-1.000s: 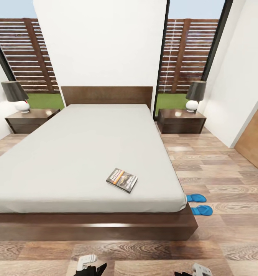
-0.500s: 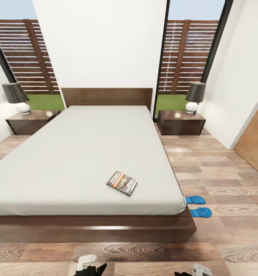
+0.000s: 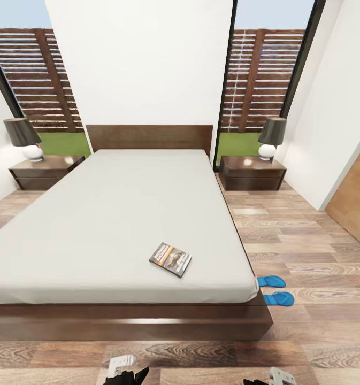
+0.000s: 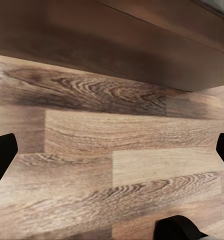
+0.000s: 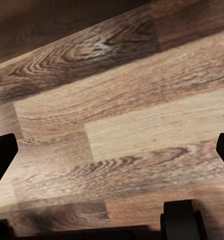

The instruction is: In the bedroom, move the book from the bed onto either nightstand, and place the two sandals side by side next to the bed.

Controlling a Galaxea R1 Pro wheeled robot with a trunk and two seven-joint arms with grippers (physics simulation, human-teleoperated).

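The book (image 3: 170,259) lies flat on the grey mattress of the bed (image 3: 121,214), close to the foot end and right of the middle. Two blue sandals (image 3: 270,280) (image 3: 279,298) rest on the plank floor by the bed's right foot corner, one just behind the other. One nightstand (image 3: 45,170) flanks the headboard on the left, another nightstand (image 3: 252,172) on the right. My left gripper (image 3: 125,371) and right gripper (image 3: 270,377) hang low before the bed's foot. Over bare floor, the left gripper (image 4: 112,152) and the right gripper (image 5: 112,150) are open and hold nothing.
A dark-shaded lamp (image 3: 23,138) stands on the left cabinet and another lamp (image 3: 272,137) on the right one. A wooden door panel (image 3: 356,198) lines the right wall. Open plank floor (image 3: 308,240) runs along the bed's right side.
The whole picture has slid down a little and the nightstands sit slightly further inward, so the camera has moved. Book, sandals and both grippers keep their places.
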